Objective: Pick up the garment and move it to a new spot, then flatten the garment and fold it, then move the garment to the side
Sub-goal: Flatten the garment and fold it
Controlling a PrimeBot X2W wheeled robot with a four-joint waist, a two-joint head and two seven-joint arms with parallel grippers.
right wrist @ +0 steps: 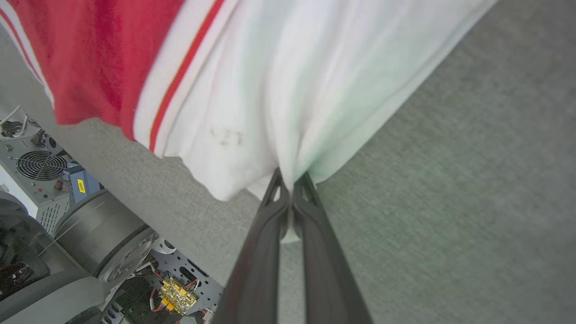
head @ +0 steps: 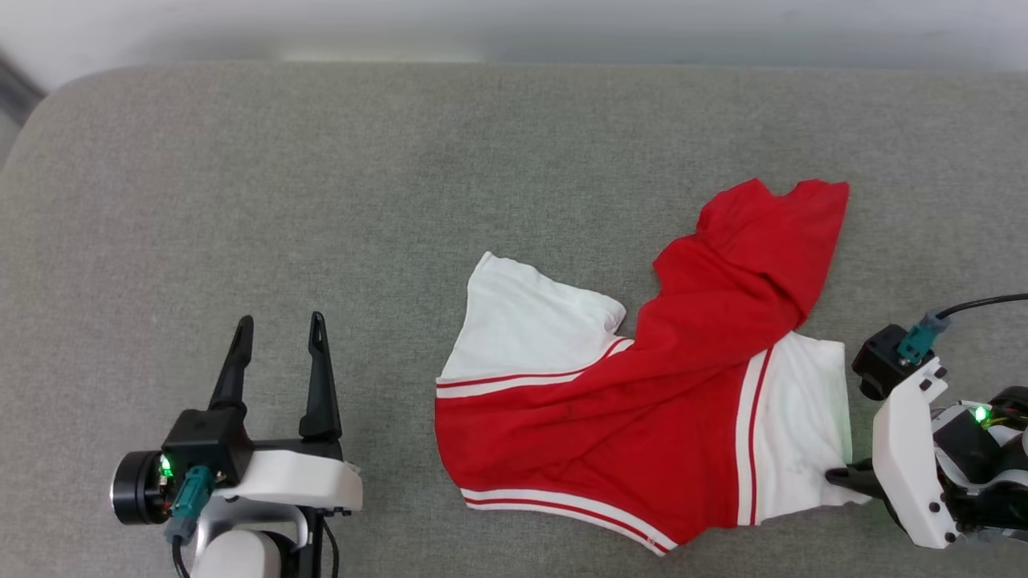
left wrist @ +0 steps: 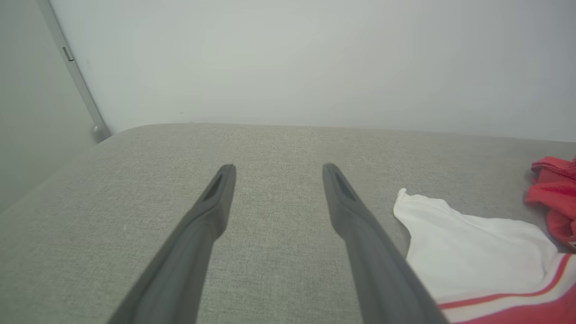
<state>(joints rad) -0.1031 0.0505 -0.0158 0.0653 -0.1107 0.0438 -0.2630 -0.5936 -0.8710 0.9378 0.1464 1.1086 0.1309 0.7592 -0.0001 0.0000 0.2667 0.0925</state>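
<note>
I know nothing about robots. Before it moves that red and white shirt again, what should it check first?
1. Jaws of the right gripper shut on the white sleeve of the garment: ok.
2. Jaws of the left gripper open, holding nothing, apart from the cloth: ok.
3. Garment lying flat: not ok, its red body is folded over and bunched.
4. Bare grey surface on the robot's left for a new spot: ok.
5. Which face of the garment is up: cannot tell.
</note>
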